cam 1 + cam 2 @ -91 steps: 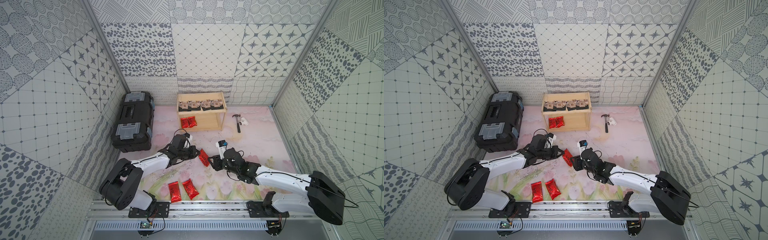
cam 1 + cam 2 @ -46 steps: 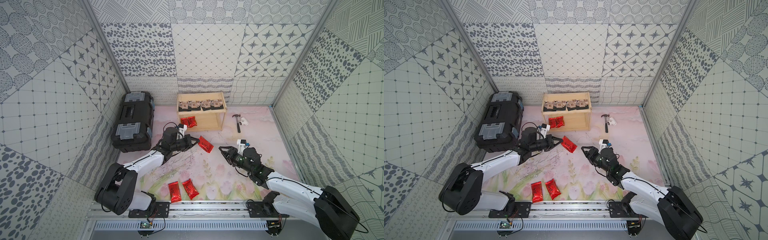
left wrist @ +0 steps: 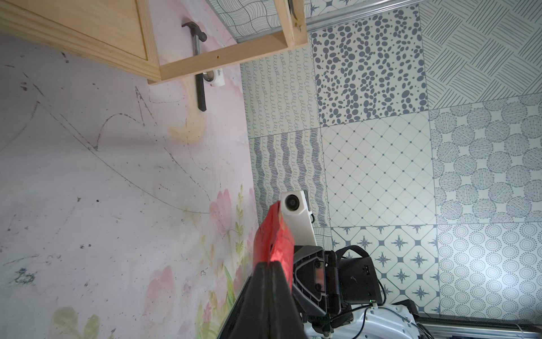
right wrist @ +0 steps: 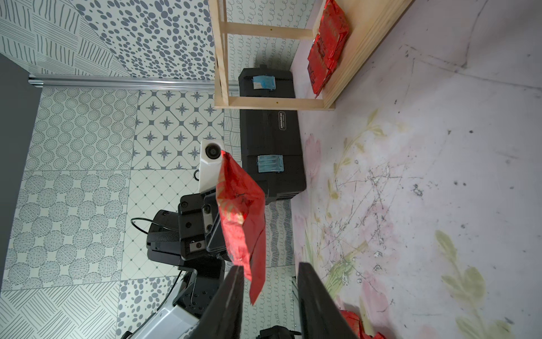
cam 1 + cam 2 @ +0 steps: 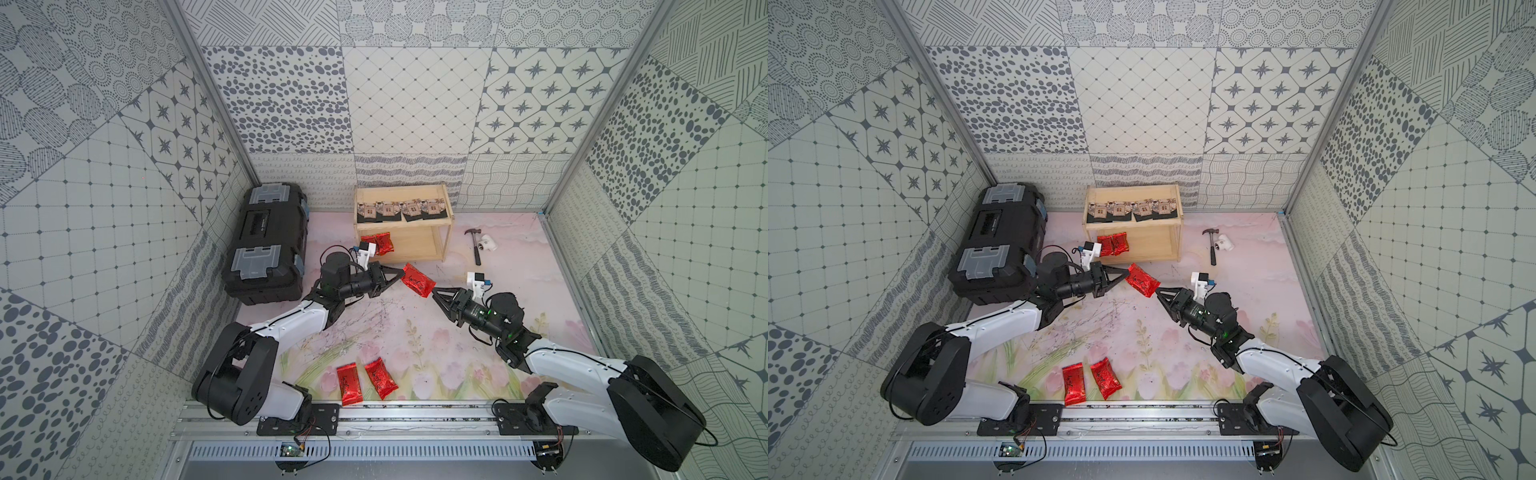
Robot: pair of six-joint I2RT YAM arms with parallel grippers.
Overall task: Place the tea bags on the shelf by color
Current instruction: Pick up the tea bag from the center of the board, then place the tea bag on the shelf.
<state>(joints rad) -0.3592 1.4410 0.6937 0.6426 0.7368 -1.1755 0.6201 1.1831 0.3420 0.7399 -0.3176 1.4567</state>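
Patterned grey-and-white panels close in three sides of the booth, and underfoot lies a pink flowered mat (image 5: 415,328), scuffed with dark marks. At the far middle stands the pale wooden shelf (image 5: 399,194), plain in both top views (image 5: 1133,192). Four black sachets (image 5: 402,209) lie in a row across its upper tier, edges touching or overlapping. Two lower-tier pouches (image 5: 378,243), both red foil, sit side by side at the left end of the bottom board; the right wrist view shows them (image 4: 327,44) lying flat there.

Between the two arms, just on the near side of the shelf and clear of the mat, hangs the raised pouch (image 5: 417,281), a red foil packet with dark script, tilted so one end points left and the other right and near. The left gripper (image 5: 400,276) has its jaws pressed together on the left end of it; in the left wrist view that gripper (image 3: 268,266) pinches the raised pouch (image 3: 272,240) by its edge. The right gripper (image 5: 435,293) reaches in from the right with its jaws spread. In the right wrist view its fingers (image 4: 228,293) stand apart, and the pouch's lower corner dips between them, close against one finger; whether it touches I cannot tell.

Two loose pouches (image 5: 348,383) (image 5: 380,377), also red, lie flat on the mat at the near edge, side by side next to the metal rail (image 5: 415,412). A black toolbox (image 5: 266,245) with grey latches sits at the far left. To the right of the shelf lie a small hammer (image 5: 475,245) and, just beside it, a white fitting (image 5: 486,243).
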